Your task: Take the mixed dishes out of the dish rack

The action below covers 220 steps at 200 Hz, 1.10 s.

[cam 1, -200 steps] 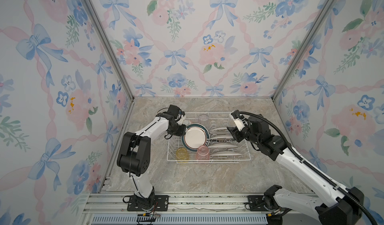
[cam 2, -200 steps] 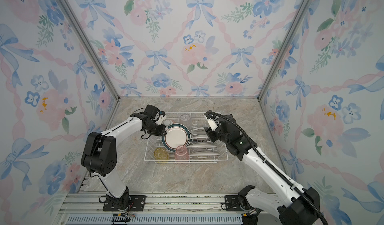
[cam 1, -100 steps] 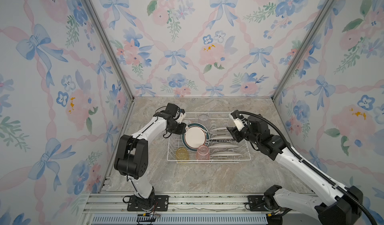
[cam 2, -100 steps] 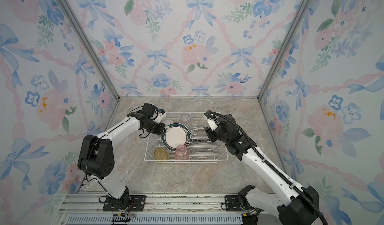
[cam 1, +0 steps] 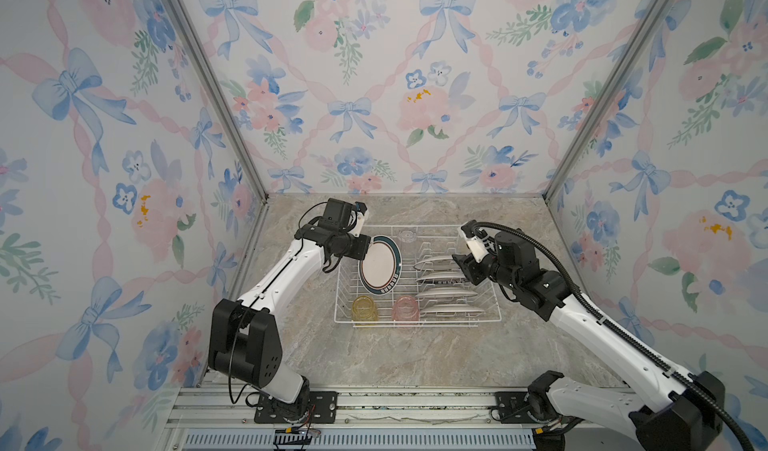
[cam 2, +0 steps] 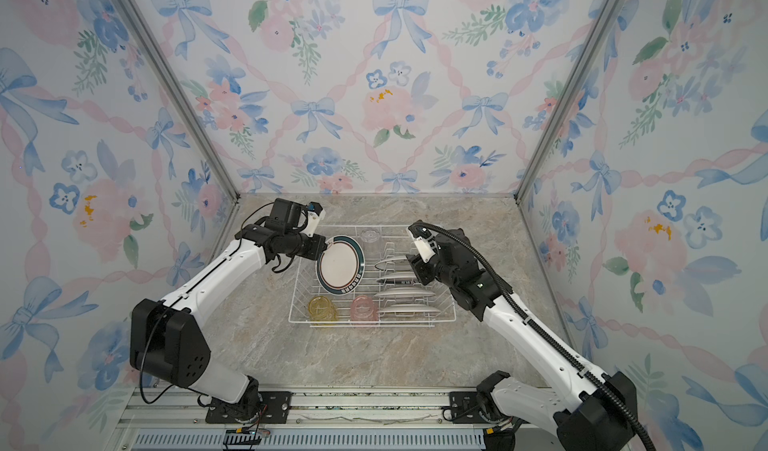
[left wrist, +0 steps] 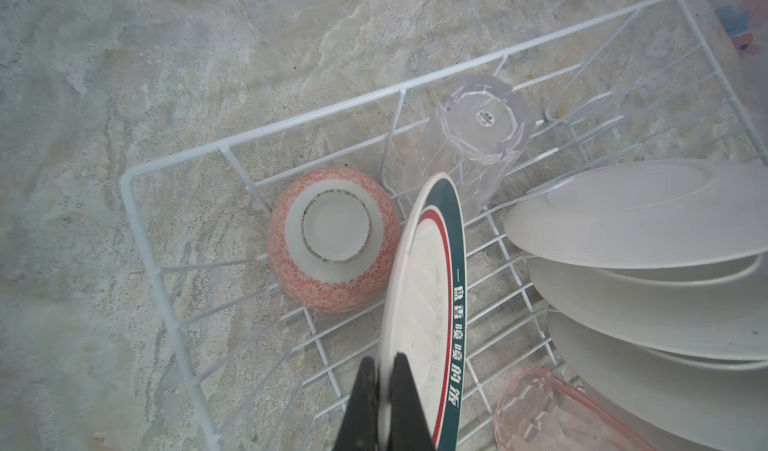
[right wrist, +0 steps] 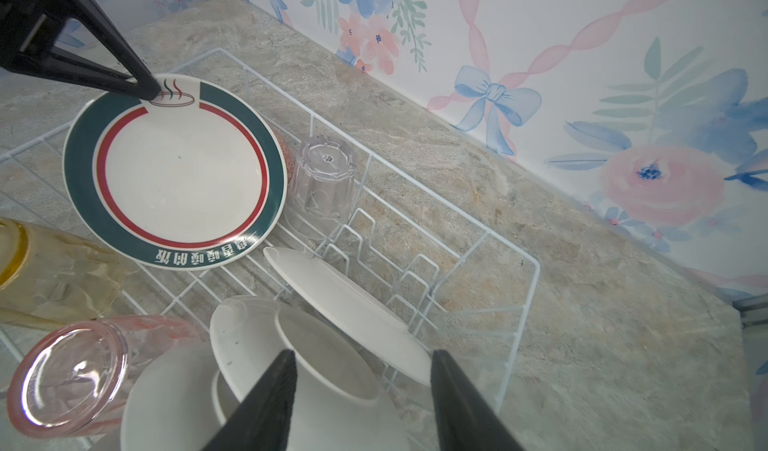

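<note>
While left gripper [left wrist: 384, 359] pinches the green-rimmed plate [left wrist: 419, 303] at its rim, plate tilted over dish rack [left wrist: 266, 131] | left arm reaching across rack's left edge | right gripper [right wrist: 363, 355] spread, hovering over slotted white plates [right wrist: 345, 299]

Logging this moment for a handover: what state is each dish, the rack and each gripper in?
dish rack: loaded
left gripper: shut on green-rimmed plate
green-rimmed plate: held by rim, tilted on edge
right gripper: open, holding nothing
white plates: four, on edge in slots
patterned bowl: upside down in rack
clear tumbler: upside down in rack
pink tumbler: in rack, ungripped
yellow tumbler: in rack, ungripped
</note>
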Motion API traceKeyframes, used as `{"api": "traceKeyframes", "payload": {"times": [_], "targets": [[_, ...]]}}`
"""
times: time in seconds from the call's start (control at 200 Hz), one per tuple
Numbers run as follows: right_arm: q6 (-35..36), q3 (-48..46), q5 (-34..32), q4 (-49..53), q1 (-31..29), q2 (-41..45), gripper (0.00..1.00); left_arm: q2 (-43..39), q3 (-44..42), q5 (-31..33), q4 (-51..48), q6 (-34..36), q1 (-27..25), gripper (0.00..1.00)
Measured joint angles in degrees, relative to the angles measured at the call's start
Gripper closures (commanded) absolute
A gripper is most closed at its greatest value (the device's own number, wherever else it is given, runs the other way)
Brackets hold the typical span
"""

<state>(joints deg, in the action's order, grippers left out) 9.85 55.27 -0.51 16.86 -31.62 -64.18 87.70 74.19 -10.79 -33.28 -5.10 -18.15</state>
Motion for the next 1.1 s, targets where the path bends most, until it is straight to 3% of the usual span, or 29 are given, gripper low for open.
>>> {"api": "traceKeyframes", "payload": {"times": [0.44,0.77,1.1], "targets": [[-3.3,0.0,8.0,-2.1,0.0,-0.8,0.45,-2.5,3.1,0.2,1.4,1.0,0.3,1.0],[-11.8,0.0,24.6,-9.4,5.5,-4.4,0.45,-4.6,3.2,-4.1,3.4,1.5,2.1,1.0],[-16.1,0.2,32.1,-13.1,6.5,-9.0,0.45,-5.3,3.2,-10.0,6.1,1.5,3.5,1.0]]}}
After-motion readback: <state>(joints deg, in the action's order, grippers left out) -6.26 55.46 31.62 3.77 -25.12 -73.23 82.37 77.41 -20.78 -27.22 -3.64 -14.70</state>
